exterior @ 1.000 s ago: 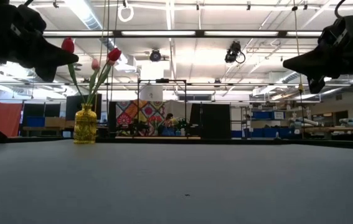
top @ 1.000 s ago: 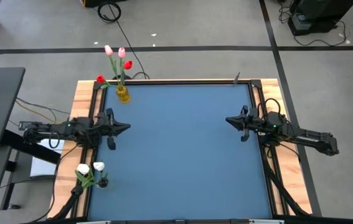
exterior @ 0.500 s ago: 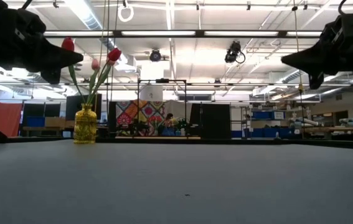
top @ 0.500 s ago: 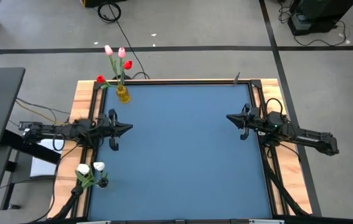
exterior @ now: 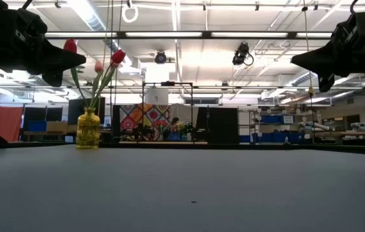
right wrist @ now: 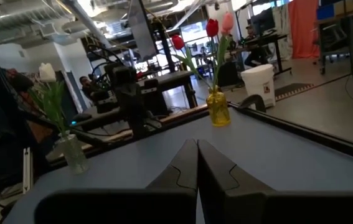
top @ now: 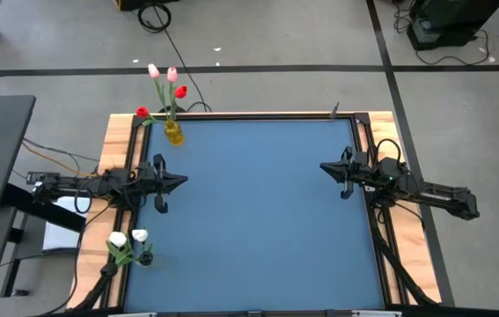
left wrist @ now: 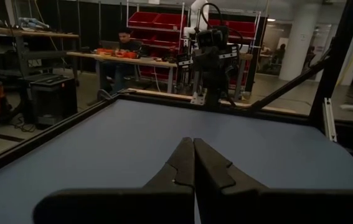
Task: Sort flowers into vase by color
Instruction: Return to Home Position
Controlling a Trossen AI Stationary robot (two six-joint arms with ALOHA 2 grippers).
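Note:
Red and pink tulips (top: 165,81) stand with their stems in a yellow vase (top: 173,133) at the table's far left corner; the low view shows the vase (exterior: 87,129) too, and the right wrist view shows the same vase (right wrist: 217,107). Two white tulips (top: 127,239) sit in a clear vase (right wrist: 74,152) on the blue table top at the near left. My left gripper (top: 182,181) hovers shut over the table's left edge. My right gripper (top: 323,168) hovers shut over the right edge. Neither holds anything.
The blue table top (top: 258,211) lies between the two arms, with a wooden frame (top: 113,141) around it. Cables run over the floor beyond the far edge. People sit at desks in the room behind.
My left gripper has moved a little toward the table's right, further over the blue top. The right arm has barely shifted. The flowers and vases stand as before.

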